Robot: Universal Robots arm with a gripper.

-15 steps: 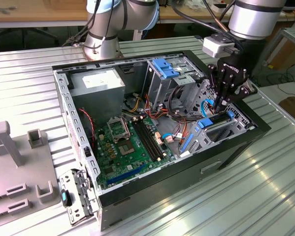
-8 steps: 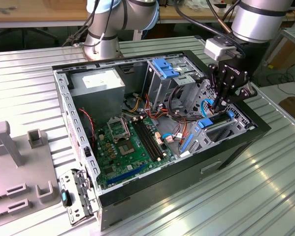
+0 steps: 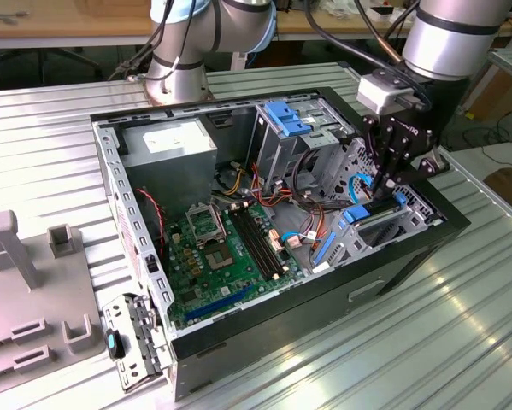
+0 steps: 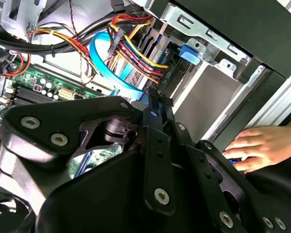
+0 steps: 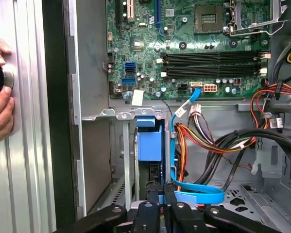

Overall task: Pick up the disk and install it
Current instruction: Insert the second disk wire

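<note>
I see a ribbed metal table (image 3: 384,342) carrying the open computer case (image 3: 324,295) — beside it, at the exterior view's left, a grey fixture plate (image 3: 29,299) lies flat.

The exterior view looked down from above and well back at the open black computer case (image 3: 281,256). Both wrist views sat close inside it, sharing the green motherboard (image 5: 194,53) (image 4: 48,92).
</note>
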